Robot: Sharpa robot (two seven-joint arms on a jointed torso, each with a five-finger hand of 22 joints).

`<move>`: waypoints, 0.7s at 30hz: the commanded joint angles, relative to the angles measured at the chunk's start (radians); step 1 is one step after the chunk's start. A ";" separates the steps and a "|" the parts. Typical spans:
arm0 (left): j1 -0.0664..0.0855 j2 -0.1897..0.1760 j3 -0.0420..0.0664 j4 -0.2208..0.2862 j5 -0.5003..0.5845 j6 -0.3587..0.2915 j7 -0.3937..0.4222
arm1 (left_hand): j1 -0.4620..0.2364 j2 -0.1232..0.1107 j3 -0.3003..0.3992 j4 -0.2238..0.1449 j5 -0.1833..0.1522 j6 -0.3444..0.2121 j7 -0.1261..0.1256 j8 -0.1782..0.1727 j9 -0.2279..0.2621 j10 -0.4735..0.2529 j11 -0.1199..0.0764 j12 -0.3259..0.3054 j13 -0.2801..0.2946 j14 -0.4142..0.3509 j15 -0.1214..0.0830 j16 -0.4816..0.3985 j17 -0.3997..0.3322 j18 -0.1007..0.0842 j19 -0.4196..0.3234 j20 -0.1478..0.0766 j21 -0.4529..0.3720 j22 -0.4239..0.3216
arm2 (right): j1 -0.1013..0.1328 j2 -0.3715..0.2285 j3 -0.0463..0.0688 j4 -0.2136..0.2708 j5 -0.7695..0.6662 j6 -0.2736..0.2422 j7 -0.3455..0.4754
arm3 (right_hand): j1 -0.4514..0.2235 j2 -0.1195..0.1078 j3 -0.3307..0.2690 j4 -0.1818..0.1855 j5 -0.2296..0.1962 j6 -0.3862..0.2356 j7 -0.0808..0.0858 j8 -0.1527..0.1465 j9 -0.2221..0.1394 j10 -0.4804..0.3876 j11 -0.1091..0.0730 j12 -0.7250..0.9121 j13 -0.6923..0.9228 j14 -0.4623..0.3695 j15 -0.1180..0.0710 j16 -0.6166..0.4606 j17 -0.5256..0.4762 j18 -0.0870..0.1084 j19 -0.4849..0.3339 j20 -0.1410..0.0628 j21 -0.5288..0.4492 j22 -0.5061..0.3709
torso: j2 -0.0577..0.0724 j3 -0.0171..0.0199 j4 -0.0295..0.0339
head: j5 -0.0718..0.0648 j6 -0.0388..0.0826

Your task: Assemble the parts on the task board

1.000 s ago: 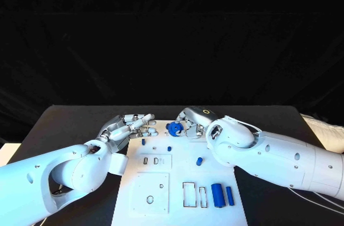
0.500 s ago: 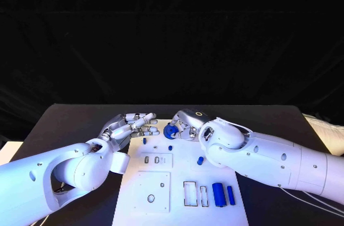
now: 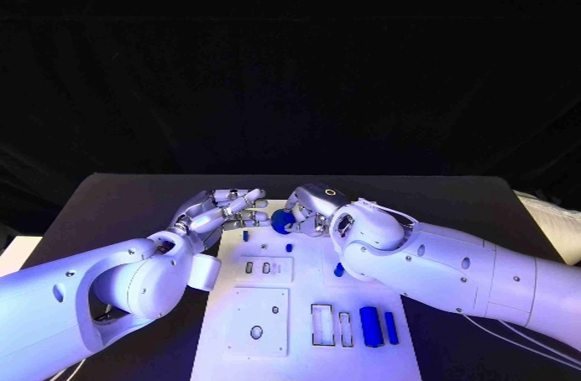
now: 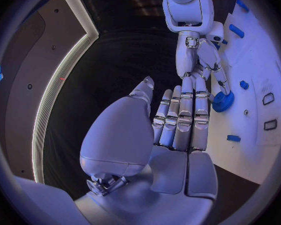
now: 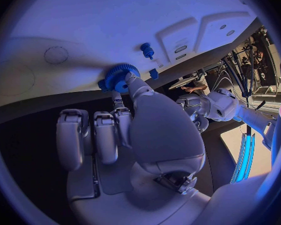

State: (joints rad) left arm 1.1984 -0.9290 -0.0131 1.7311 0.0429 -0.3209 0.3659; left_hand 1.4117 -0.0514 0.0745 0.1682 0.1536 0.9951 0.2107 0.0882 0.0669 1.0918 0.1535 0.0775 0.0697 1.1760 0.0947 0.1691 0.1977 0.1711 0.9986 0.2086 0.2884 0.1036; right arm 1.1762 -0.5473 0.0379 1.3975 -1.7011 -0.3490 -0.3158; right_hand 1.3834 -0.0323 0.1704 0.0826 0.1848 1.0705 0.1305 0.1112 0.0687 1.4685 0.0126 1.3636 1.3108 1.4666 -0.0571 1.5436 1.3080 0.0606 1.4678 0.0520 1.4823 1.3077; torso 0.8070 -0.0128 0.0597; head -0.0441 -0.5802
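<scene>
Head view: I see my right hand pinching the blue gear at its fingertips, over the far end of the task board. My left hand hovers just beside it, fingers extended and apart, holding nothing.

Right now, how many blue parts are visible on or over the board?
6: gear in the right hand; two small pieces in front of it; one mid-board; two cylinders near front. Arms may hide more.
</scene>
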 commanded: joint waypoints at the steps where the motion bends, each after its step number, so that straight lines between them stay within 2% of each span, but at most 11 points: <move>1: 0.001 0.001 0.001 0.001 0.002 0.013 0.006 | 0.000 0.011 0.001 -0.006 -0.007 0.001 0.005 -0.006 0.000 0.001 0.004 -0.003 -0.001 0.002 0.008 -0.004 0.001 0.012 0.003 0.003 -0.004 -0.002 | -0.006 0.003 -0.005 -0.008 -0.005 0.016 0.005 | -0.026 -0.011 0.002 0.005 -0.010 0.048 -0.028 -0.015 0.006 0.019 0.002 -0.011 0.095 0.093 0.001 0.001 0.213 -0.016 0.014 -0.005 -0.001 0.048 | 0.000 0.0007 -0.0015 | 0.001 0.000; 5: 0.001 0.000 0.001 0.002 0.002 0.013 0.006 | 0.000 0.011 0.001 -0.006 -0.007 0.001 0.005 -0.006 0.000 0.001 0.004 -0.003 -0.001 0.002 0.008 -0.004 0.001 0.012 0.003 0.003 -0.004 -0.002 | -0.006 0.005 -0.005 -0.011 0.002 0.017 0.008 | -0.060 -0.035 -0.011 0.021 -0.020 0.003 -0.010 -0.047 -0.002 0.012 0.019 -0.028 0.086 0.093 0.014 -0.001 0.210 -0.016 0.011 0.005 -0.004 0.044 | 0.000 0.0009 -0.0014 | 0.001 0.000; 9: 0.001 -0.001 0.001 0.002 0.002 0.013 0.005 | 0.000 0.011 0.001 -0.006 -0.007 0.001 0.005 -0.006 0.000 0.001 0.004 -0.003 -0.001 0.002 0.008 -0.004 0.001 0.012 0.003 0.003 -0.004 -0.002 | -0.006 0.007 -0.005 -0.014 0.011 0.029 0.007 | -0.110 -0.054 -0.043 0.057 -0.030 -0.052 0.003 -0.052 -0.005 0.000 0.032 -0.056 0.069 0.092 0.027 -0.002 0.207 -0.014 0.008 0.019 -0.006 0.038 | 0.000 0.0002 -0.0011 | 0.001 0.000; 10: 0.001 -0.001 0.001 0.002 0.002 0.013 0.005 | 0.000 0.011 0.001 -0.006 -0.007 0.001 0.005 -0.006 0.000 0.001 0.004 -0.003 -0.001 0.002 0.008 -0.004 0.001 0.012 0.003 0.003 -0.004 -0.002 | -0.006 0.007 -0.005 -0.015 0.014 0.032 0.006 | -0.127 -0.056 -0.055 0.072 -0.021 -0.064 0.005 -0.050 -0.005 -0.002 0.035 -0.061 0.067 0.092 0.029 -0.002 0.207 -0.014 0.008 0.022 -0.007 0.037 | 0.000 0.0003 -0.0010 | 0.001 0.000; 12: 0.001 -0.001 0.001 0.002 0.002 0.012 0.004 | 0.000 0.011 0.001 -0.006 -0.007 0.001 0.005 -0.006 0.000 0.001 0.004 -0.003 -0.001 0.002 0.008 -0.004 0.001 0.012 0.003 0.003 -0.004 -0.002 | -0.005 0.007 -0.005 -0.016 0.022 0.036 0.005 | -0.169 -0.056 -0.087 0.113 0.024 -0.081 0.009 -0.049 -0.003 -0.004 0.039 -0.064 0.067 0.092 0.034 -0.002 0.207 -0.014 0.007 0.027 -0.007 0.037 | 0.000 0.0009 -0.0006 | 0.001 0.000; 16: 0.001 -0.002 0.001 0.003 0.002 0.012 0.003 | 0.000 0.012 0.001 -0.007 -0.007 0.001 0.005 -0.007 0.000 0.001 0.004 -0.004 -0.001 0.002 0.008 -0.005 0.002 0.012 0.003 0.003 -0.005 -0.002 | -0.005 0.006 -0.006 -0.018 0.037 0.043 0.006 | -0.215 -0.039 -0.127 0.170 0.111 -0.096 0.014 -0.049 -0.002 -0.005 0.043 -0.065 0.069 0.093 0.038 -0.001 0.210 -0.013 0.007 0.031 -0.008 0.036 | 0.000 0.0007 -0.0011 | 0.001 -0.001; 18: 0.001 -0.003 0.001 0.003 0.002 0.014 0.002 | 0.000 0.012 0.001 -0.007 -0.007 0.001 0.005 -0.007 0.000 0.001 0.004 -0.004 -0.001 0.002 0.008 -0.005 0.002 0.012 0.003 0.003 -0.005 -0.002 | -0.005 0.005 -0.006 -0.018 0.041 0.045 0.006 | -0.219 -0.033 -0.136 0.182 0.130 -0.095 0.014 -0.048 -0.001 -0.004 0.043 -0.064 0.071 0.093 0.038 0.000 0.211 -0.014 0.008 0.032 -0.007 0.038 | 0.000 0.0006 -0.0013 | 0.002 -0.001; 21: 0.001 -0.003 0.001 0.003 0.002 0.016 0.001 | 0.001 0.012 0.001 -0.007 -0.007 0.001 0.005 -0.008 0.000 0.001 0.004 -0.005 -0.001 0.002 0.008 -0.005 0.002 0.012 0.004 0.003 -0.005 -0.002 | -0.005 0.003 -0.006 -0.019 0.048 0.051 0.007 | -0.219 -0.028 -0.142 0.189 0.138 -0.092 0.013 -0.047 0.000 -0.003 0.043 -0.061 0.074 0.093 0.038 0.000 0.212 -0.014 0.008 0.032 -0.007 0.039 | 0.000 0.0008 -0.0012 | 0.002 0.000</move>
State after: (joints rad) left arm 1.1983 -0.9325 -0.0131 1.7317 0.0429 -0.3209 0.3646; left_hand 1.4117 -0.0514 0.0745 0.1682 0.1497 0.9951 0.2107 0.0841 0.0669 1.0918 0.1535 0.0775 0.0698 1.1760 0.0947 0.1692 0.1987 0.1712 0.9985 0.2086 0.2884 0.1024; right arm 1.1714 -0.5439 0.0324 1.3786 -1.6675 -0.3235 -0.3138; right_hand 1.1698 -0.0644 0.0279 0.2665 0.3175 0.9785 0.1455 0.0632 0.0672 1.4625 0.0496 1.3039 1.3081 1.4664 -0.0284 1.5435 1.3077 0.0609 1.4643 0.0774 1.4784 1.3075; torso 0.8068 -0.0120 0.0586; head -0.0430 -0.5811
